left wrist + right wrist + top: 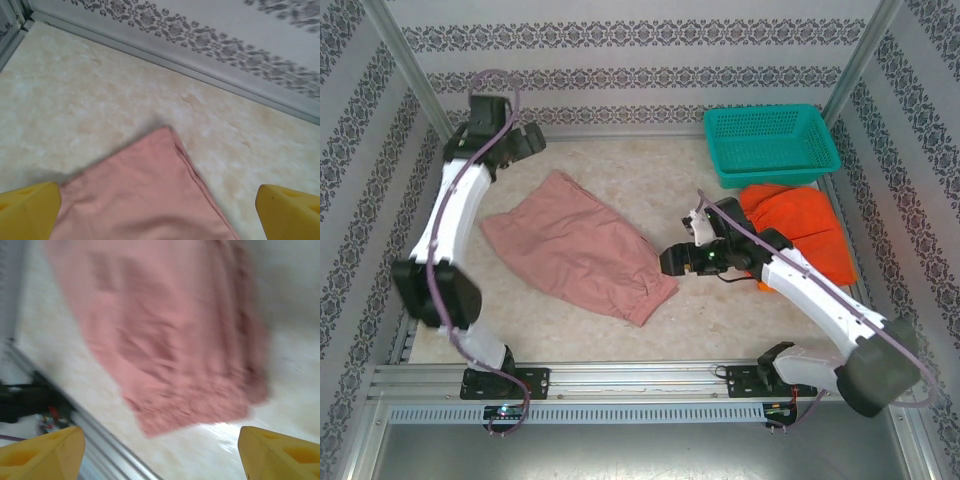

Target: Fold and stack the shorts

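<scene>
Dusty pink shorts [575, 245] lie spread flat in the middle of the table, gathered waist [200, 405] toward the front right. Their far corner [167, 132] shows in the left wrist view. The red-orange and yellow-orange shorts [798, 228] lie in a folded pile at the right, partly hidden by the right arm. My left gripper [532, 135] hangs open above the table at the back left, past the pink corner, holding nothing. My right gripper [670, 262] is open just right of the pink waist, empty; its yellow fingers [42, 455] frame the waist edge.
A teal mesh basket [770, 143] stands at the back right, behind the orange pile. Patterned walls close in the back and sides. A metal rail [620, 380] runs along the front edge.
</scene>
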You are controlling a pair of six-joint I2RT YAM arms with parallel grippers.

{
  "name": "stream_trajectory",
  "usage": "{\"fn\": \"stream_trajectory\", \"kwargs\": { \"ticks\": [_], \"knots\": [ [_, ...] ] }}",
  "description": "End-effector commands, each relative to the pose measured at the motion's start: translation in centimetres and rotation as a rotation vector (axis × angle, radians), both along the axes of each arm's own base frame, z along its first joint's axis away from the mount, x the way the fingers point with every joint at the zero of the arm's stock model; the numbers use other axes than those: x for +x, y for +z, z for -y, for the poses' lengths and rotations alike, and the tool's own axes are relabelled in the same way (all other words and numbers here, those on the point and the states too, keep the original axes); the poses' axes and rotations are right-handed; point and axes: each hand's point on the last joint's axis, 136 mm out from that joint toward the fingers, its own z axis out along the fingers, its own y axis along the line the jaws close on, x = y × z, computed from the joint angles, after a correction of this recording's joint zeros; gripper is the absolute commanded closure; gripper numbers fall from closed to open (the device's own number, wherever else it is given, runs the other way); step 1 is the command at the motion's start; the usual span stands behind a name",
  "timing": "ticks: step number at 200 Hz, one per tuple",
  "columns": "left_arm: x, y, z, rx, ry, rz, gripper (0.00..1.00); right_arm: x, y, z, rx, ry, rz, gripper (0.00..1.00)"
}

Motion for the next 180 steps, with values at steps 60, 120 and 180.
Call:
{"fn": "stream_trajectory", "kwargs": {
  "ticks": [60,120,180],
  "knots": [
    [-3.8,-15.6,1.9,-0.3,-0.003,-0.074,0.0,0.3,-7.2,-6.3,0.049,-0.07,-0.242,0.2],
    [-7.1,-24.5,-3.0,-0.327,0.186,-0.199,0.0,3.5,-15.4,-0.7,-0.132,-0.139,-0.375,0.19],
    [-5.6,-15.8,-0.9,-0.322,0.077,-0.03,0.0,8.8,-10.1,-1.9,-0.069,-0.081,-0.207,0.16]
  ]
}}
